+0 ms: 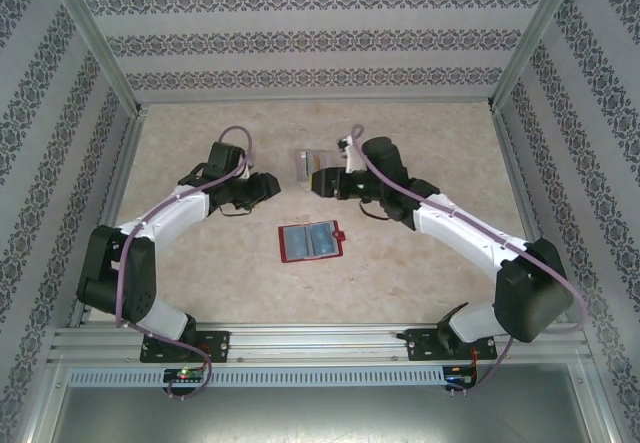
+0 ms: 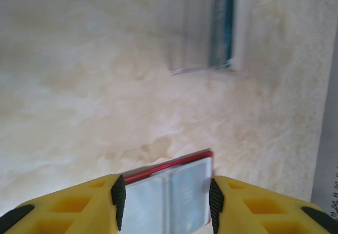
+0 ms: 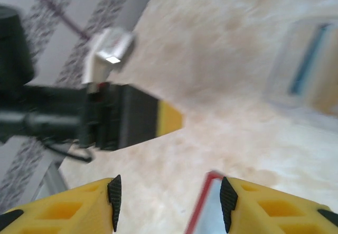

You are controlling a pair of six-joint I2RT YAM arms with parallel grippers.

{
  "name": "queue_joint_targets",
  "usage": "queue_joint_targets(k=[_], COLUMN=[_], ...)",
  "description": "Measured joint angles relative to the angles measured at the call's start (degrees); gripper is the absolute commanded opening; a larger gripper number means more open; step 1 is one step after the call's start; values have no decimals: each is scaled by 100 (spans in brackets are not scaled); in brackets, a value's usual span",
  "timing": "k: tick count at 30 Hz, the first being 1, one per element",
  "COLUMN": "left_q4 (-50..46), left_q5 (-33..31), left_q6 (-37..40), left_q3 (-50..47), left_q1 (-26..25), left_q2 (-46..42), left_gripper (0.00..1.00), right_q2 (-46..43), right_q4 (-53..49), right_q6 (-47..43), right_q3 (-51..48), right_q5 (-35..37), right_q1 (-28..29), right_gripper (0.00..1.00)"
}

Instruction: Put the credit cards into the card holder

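mottled beige table; flat red card holder; left gripper and right gripper apart, empty

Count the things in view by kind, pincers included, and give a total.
Red wallet: 1
Clear case: 1
Pincers: 2, the left pincer and the right pincer
Cards: some inside the clear case, too blurred to count
Total: 4, cards aside
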Motion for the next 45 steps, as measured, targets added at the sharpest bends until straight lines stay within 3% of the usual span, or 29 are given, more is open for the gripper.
queue_joint_targets(k=[4, 15, 26, 39, 45], left_q4=[-92, -483, -1344, -1786, -1834], left_q5=[-11, 164, 168, -313, -332], left_q6=[50, 205, 435, 492, 507], left_q3=[621, 2430, 4450, 4472, 4461], left_q1=[-155, -310, -494, -498, -501], left_q2=[315, 1884, 3414, 3512, 3512], left_gripper=[49, 47, 42, 42, 25], right_q2=[-24, 181, -922, -1517, -1617], right_q4=[-286, -708, -874, -1084, -1182], right_q6=[-79, -105, -136, -295, -297], right_q3=[-42, 160, -844, -1097, -1158], right_q5=[358, 1045, 1104, 1073, 1067], right_q1=[-415, -673, -1263, -1565, -1589], right_gripper=[57, 58, 58, 58, 58])
